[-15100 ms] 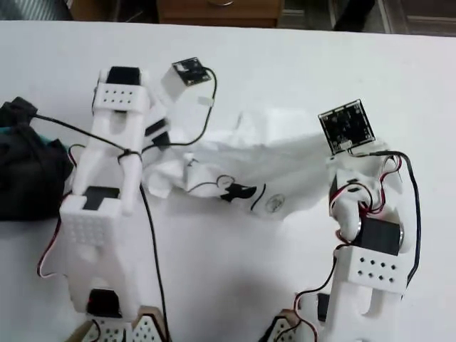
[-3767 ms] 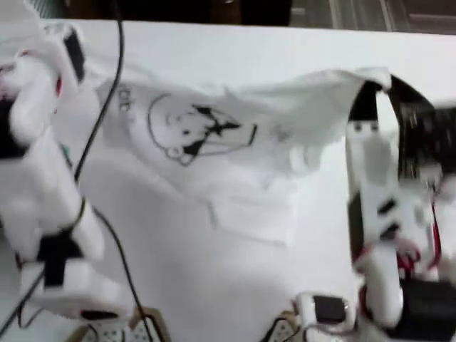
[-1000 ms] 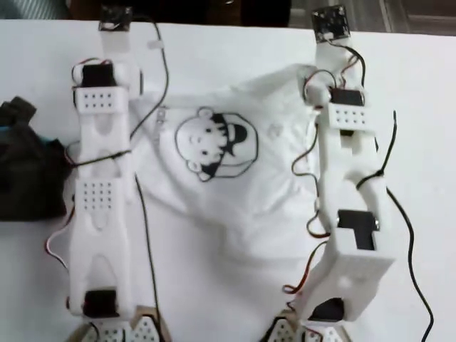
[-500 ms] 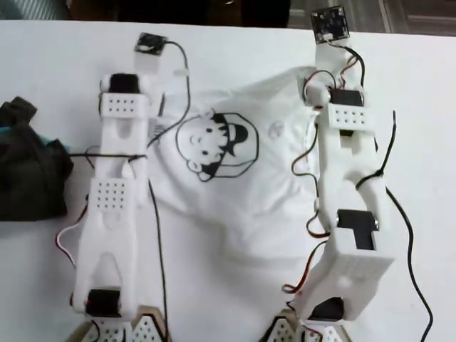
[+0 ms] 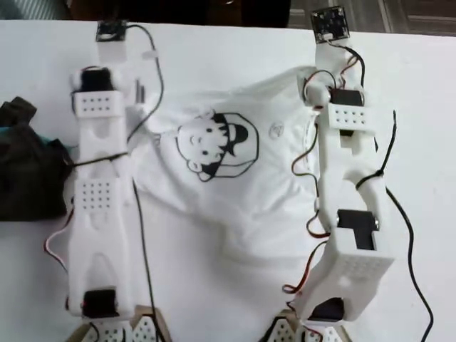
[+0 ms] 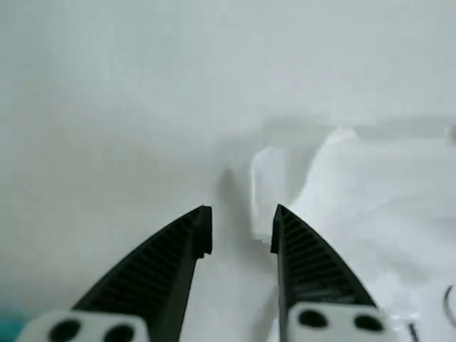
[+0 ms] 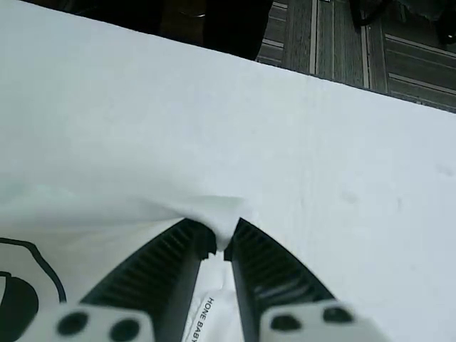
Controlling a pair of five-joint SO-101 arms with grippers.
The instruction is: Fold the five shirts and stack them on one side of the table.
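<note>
Swinging back out toward the far left corner of the garment, the left arm has shifted away from where it stood half a second ago, when its wrist sat closer over the hem. The white shirt (image 5: 242,196), a crumpled wad fifteen seconds back and hoisted in the air shortly after, now lies spread on the table (image 5: 235,46) with its cartoon print (image 5: 214,144) facing up.

The left gripper (image 6: 241,231) has its jaws spread. A pale edge of cloth, probably the hem, though white on white makes it hard to be sure, lies just ahead of the tips and is not held. The right gripper (image 7: 221,246) has its jaws pressed nearly together on a small peak of the shirt's fabric at the far right shoulder, near the table's far edge. That pinch pins one corner so the cloth keeps its tension and lies flat while the other arm finds a new hold.

The shirt sits between the two arms, its near side wrinkled toward the arm bases. A dark heap of cloth (image 5: 25,171) waits at the left side of the table, likely more shirts. Folding proper has not yet begun; the next step would seem to be a matching hold on the far left corner.
</note>
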